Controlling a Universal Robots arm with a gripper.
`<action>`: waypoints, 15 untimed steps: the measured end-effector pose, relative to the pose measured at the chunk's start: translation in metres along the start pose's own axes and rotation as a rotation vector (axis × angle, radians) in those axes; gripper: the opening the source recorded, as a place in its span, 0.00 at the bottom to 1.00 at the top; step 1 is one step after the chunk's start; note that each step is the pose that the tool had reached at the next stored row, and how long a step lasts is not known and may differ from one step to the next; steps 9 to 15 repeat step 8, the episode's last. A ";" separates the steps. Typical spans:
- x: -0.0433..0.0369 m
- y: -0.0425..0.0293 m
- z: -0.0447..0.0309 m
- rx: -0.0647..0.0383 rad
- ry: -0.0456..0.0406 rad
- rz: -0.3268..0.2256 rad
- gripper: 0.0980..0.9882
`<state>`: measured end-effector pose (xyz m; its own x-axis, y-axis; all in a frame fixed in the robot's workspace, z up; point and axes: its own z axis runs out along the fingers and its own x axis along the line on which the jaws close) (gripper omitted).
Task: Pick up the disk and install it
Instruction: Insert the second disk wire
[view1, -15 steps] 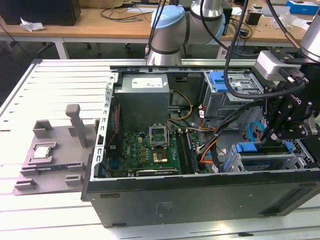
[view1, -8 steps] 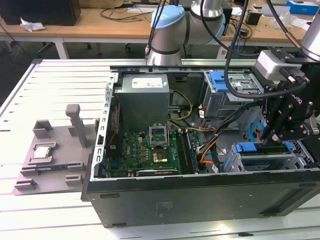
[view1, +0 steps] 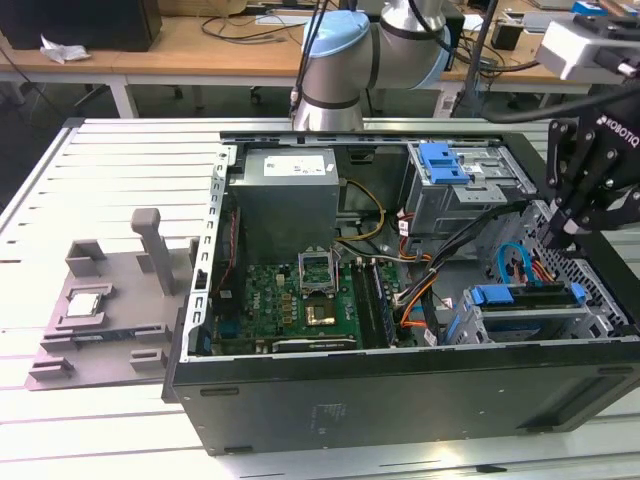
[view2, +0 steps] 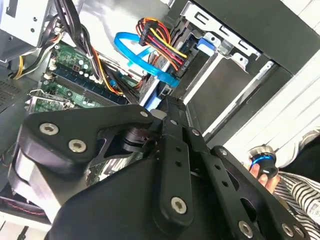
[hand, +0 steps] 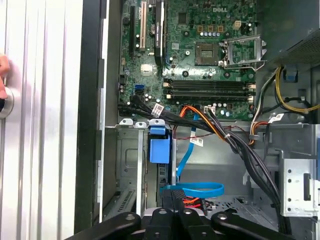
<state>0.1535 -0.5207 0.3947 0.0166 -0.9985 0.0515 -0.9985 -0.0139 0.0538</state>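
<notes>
Apparently far along: disk (view1: 527, 312) (silver body, blue bracket) already sits in lower drive bay of open computer case (view1: 400, 395), at exterior view's right, blue tab (hand: 159, 148) facing motherboard (view1: 290, 305). End effector (view1: 562, 235) hovers just above bay's cabled end, near blue data cable (view2: 142, 55). Fingers appear closed together, nothing gripped. Whether disk fully seated or cabled: cannot tell.

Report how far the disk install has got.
Done, by the look of it: the disk, with its blue bracket, sits in the drive bay at the case's lower front corner. In hand: nothing visible; the gripper hangs just above that bay. Left: whether the disk is fully seated cannot be told.
</notes>
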 end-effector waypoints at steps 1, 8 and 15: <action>0.0001 0.0000 -0.0009 0.000 -0.0003 0.000 0.00; 0.0001 0.0001 -0.0012 0.000 0.0000 0.000 0.00; 0.0001 0.0001 -0.0012 0.000 0.0000 0.000 0.00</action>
